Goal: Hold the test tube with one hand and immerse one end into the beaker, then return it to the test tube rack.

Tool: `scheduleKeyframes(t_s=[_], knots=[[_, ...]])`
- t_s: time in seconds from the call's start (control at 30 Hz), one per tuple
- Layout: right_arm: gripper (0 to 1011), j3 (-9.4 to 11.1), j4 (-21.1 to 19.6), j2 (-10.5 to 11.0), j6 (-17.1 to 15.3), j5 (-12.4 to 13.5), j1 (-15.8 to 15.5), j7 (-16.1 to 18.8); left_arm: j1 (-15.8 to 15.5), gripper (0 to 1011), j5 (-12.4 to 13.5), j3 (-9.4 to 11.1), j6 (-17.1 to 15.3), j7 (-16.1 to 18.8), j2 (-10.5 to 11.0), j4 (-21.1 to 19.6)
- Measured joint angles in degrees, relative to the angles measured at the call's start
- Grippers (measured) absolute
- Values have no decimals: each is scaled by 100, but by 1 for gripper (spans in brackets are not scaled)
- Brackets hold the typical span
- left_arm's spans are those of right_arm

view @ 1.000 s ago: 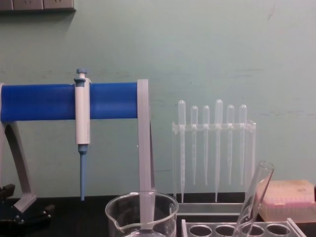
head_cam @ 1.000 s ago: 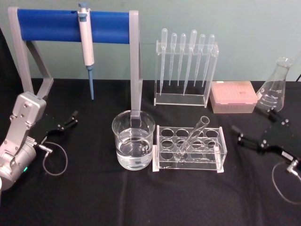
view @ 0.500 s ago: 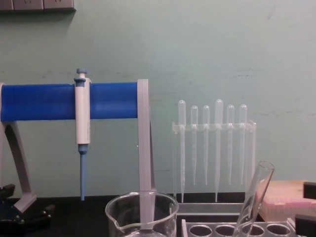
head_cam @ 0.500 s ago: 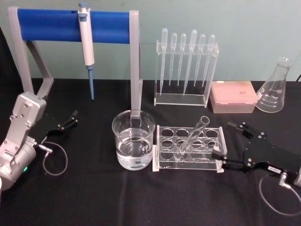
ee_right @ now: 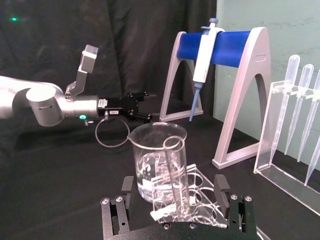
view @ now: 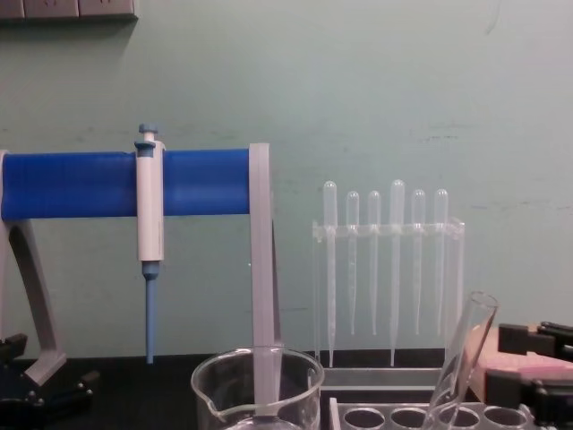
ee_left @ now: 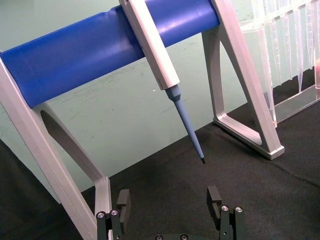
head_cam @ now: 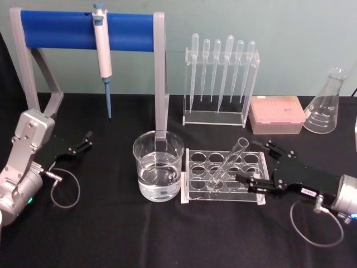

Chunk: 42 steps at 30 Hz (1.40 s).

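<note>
The test tube (head_cam: pixel 228 162) leans in the clear rack (head_cam: pixel 262 180), mouth up and tilted to the right; it also shows as the test tube (view: pixel 461 363) from the chest. The beaker (head_cam: pixel 158 167), part filled with clear liquid, stands just left of the rack. My right gripper (head_cam: pixel 247 161) is open over the rack's right part, its fingers a little right of the tube and not touching it. In the right wrist view the test tube (ee_right: pixel 175 170) stands ahead, between the open fingers of the right gripper (ee_right: pixel 174 190), with the beaker (ee_right: pixel 157 162) behind. My left gripper (head_cam: pixel 83 142) rests open at the far left.
A blue-barred stand holds a pipette (head_cam: pixel 102 47) behind the beaker. A clear holder with several plastic pipettes (head_cam: pixel 220 78), a pink tip box (head_cam: pixel 276 114) and a conical flask (head_cam: pixel 326 106) line the back right. Black cloth covers the table.
My right gripper has moved left from the table's right side, up to the rack and close to the tube. The left arm, tube and beaker have not moved.
</note>
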<state>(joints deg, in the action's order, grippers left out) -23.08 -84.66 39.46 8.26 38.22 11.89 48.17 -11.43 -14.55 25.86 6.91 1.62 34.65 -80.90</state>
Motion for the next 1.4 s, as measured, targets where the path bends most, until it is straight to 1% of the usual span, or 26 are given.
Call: scheduleKeyframes(t_s=[0.23, 0.47, 0.7, 0.8, 1.07, 1.17, 1.2, 1.3, 1.33, 1.4], knots=[[1002, -112, 153, -130, -87, 47, 197, -33, 0, 1000, 0, 0, 0, 0, 0, 0], [1002, -255, 297, -204, -90, 1, 427, 27, 0, 1000, 0, 0, 0, 0, 0, 0], [1002, -433, 571, -287, -33, -24, 704, 305, 0, 1000, 0, 0, 0, 0, 0, 0], [1002, -466, 625, -304, -20, -25, 750, 343, 0, 1000, 0, 0, 0, 0, 0, 0], [1002, -455, 604, -296, -19, -27, 732, 339, 0, 1000, 0, 0, 0, 0, 0, 0], [964, -451, 597, -295, -19, -27, 727, 337, 0, 1000, 0, 0, 0, 0, 0, 0], [919, -449, 594, -294, -19, -28, 724, 336, 0, 1000, 0, 0, 0, 0, 0, 0], [873, -446, 589, -293, -20, -29, 721, 333, 0, 1000, 0, 0, 0, 0, 0, 0], [820, -444, 587, -292, -19, -30, 719, 331, 0, 1000, 0, 0, 0, 0, 0, 0], [786, -444, 585, -292, -19, -31, 717, 329, 0, 1000, 0, 0, 0, 0, 0, 0]])
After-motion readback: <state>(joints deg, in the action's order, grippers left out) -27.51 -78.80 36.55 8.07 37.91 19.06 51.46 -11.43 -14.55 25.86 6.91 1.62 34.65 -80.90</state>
